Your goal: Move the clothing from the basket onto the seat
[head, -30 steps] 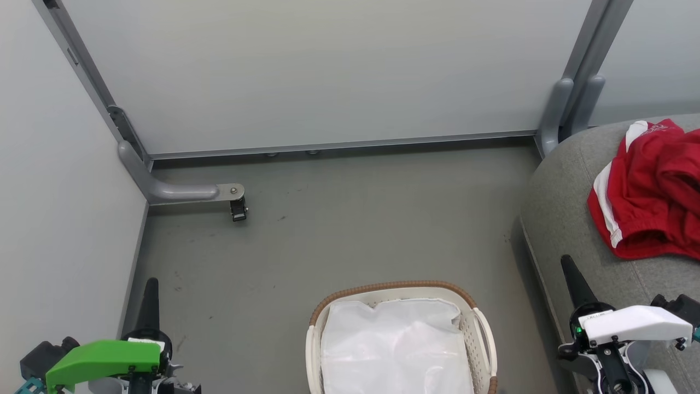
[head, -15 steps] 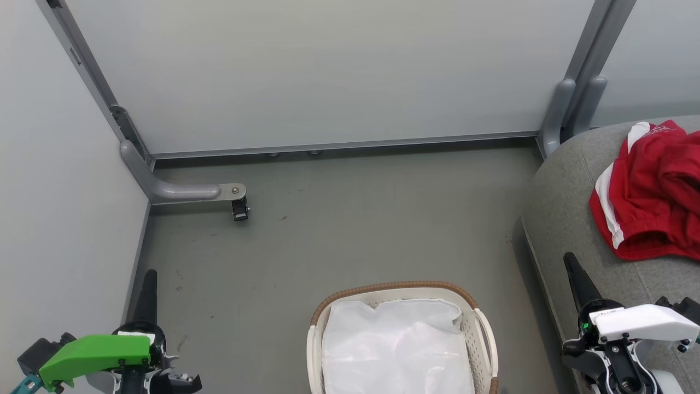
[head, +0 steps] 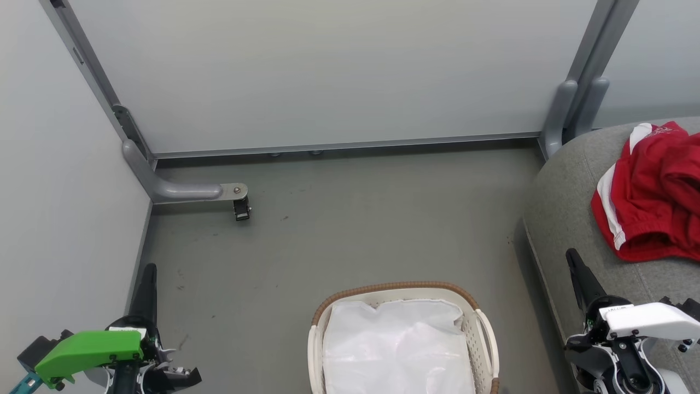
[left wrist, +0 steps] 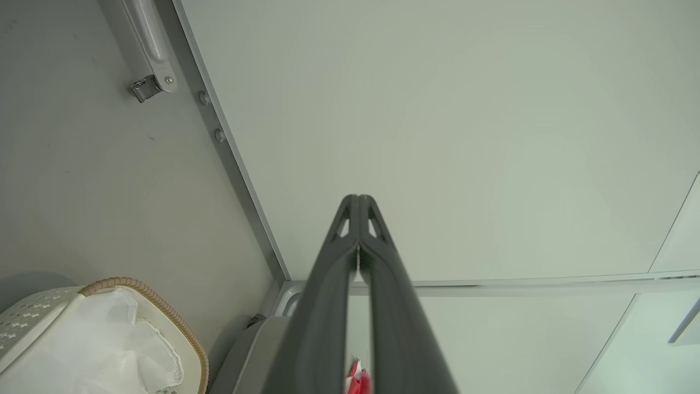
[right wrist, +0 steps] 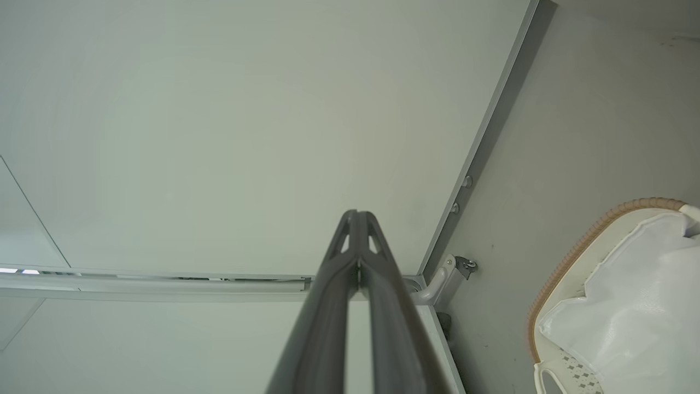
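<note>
Red clothing with white stripes lies crumpled on the grey seat at the right edge of the head view. The cream basket with its brown braided rim stands on the floor at bottom centre, holding a white sheet; no red garment shows inside it. My left gripper is at the lower left, shut and empty, fingers pointing up. My right gripper is shut and empty at the lower right, over the seat's front edge. In the left wrist view the tips meet; a sliver of red clothing shows between the fingers' bases.
Pale partition walls close the space at the back and left. A grey bracket with a small caster juts onto the floor at the left. A grey post stands beside the seat. Grey floor lies between basket and wall.
Both grippers have risen slightly higher in the head view and stayed shut. The whole picture has shifted a little right, so the camera moved. Clothing and basket lie as before.
</note>
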